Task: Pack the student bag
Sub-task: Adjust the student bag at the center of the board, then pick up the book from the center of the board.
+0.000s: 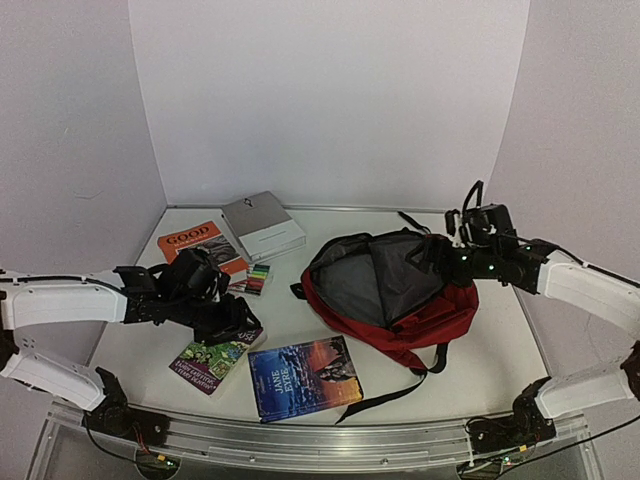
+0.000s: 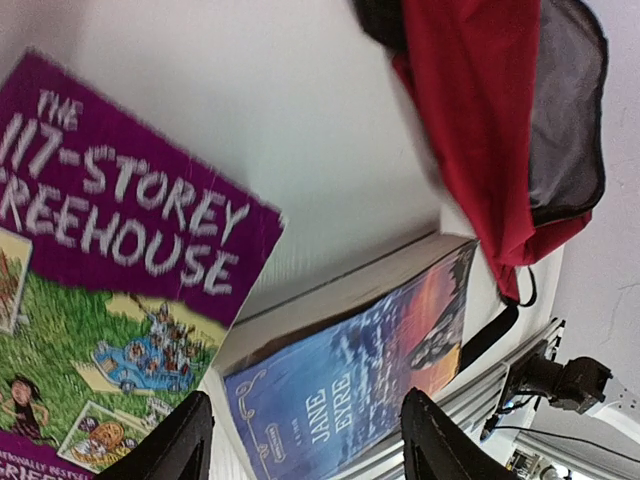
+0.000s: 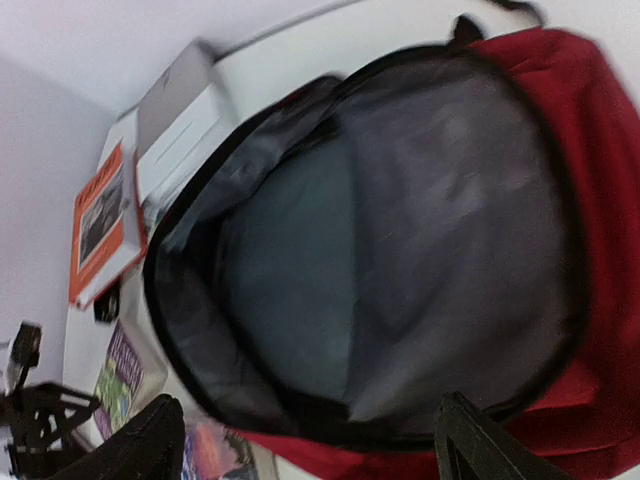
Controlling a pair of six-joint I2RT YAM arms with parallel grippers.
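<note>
The student bag (image 1: pixel 400 290), a red backpack with a grey lining, lies at the centre right with its mouth wide open (image 3: pixel 380 230). My right gripper (image 1: pixel 432 255) hovers at the bag's far right rim; in the right wrist view the right gripper (image 3: pixel 310 450) is open, looking down into the bag with nothing between its fingers. My left gripper (image 1: pixel 240 318) hangs low over the near left of the table. In the left wrist view the left gripper (image 2: pixel 305 445) is open and holds nothing, with the blue Jane Eyre book (image 2: pixel 350 390) lying beneath it.
A purple Treehouse book (image 1: pixel 212 362) lies left of the Jane Eyre book (image 1: pixel 303 377). An orange book (image 1: pixel 200 245), a white box (image 1: pixel 263 227) and a pack of markers (image 1: pixel 258 278) sit at the back left. A black strap (image 1: pixel 400 385) trails from the bag toward the front rail.
</note>
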